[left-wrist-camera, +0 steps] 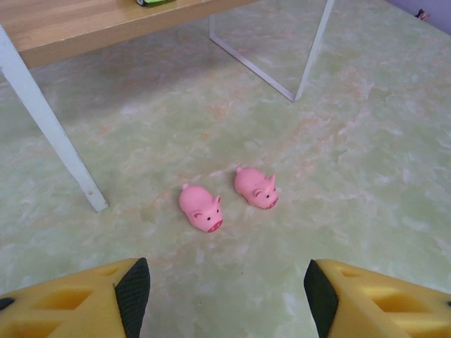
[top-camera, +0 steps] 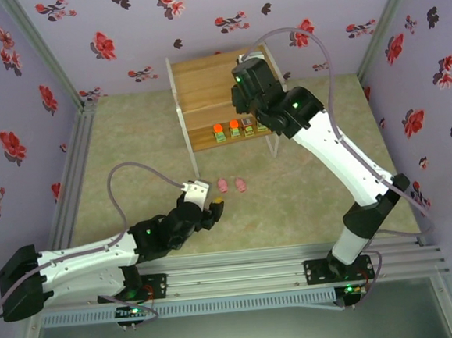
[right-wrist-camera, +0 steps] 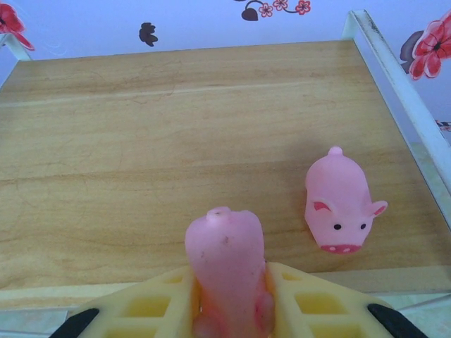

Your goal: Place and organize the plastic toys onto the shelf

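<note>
Gripping a pink pig tight between its yellow fingers, the right gripper holds it over the near edge of the shelf top board

Second pig lies on that board to the right, apart from the held one, snout toward the camera

Left gripper low over the green table, fingers spread, nothing between them

Nearer pig and farther pig side by side on the table ahead of it, near a white shelf leg

Row of small toy cars along the lower board's front edge
</note>
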Controlling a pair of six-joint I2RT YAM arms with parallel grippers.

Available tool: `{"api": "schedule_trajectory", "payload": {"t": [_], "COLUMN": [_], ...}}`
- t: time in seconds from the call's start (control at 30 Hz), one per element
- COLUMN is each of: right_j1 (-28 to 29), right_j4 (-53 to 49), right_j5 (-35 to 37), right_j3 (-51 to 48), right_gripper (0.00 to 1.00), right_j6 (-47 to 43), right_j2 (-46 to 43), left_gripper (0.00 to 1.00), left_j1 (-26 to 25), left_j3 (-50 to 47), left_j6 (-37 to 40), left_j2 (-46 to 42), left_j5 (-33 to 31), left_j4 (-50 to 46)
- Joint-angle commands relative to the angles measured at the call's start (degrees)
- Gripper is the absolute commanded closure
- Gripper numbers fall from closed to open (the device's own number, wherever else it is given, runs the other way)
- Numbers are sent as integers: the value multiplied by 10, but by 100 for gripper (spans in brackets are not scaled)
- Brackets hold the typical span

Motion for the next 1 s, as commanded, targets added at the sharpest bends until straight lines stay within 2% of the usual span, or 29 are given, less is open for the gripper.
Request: {"api": "schedule_trajectory", "payload": {"t": [0.0,0.97], "right_j1": [-8,-33], "right_j4": [-17,-41], "right_j5": [11,-7], "right_j3": [25,65], "right_gripper": [72,71], "right_j6": [2,8], "right_j2": [13,63], "left_gripper": [36,36], "left_j1": [-4,-5], "left_j3": [-7,-16], "left_j6": [-12,-17], "left_j2": [-12,-18], "left_j5": [-19,-20], "left_j4": [1,0]}}
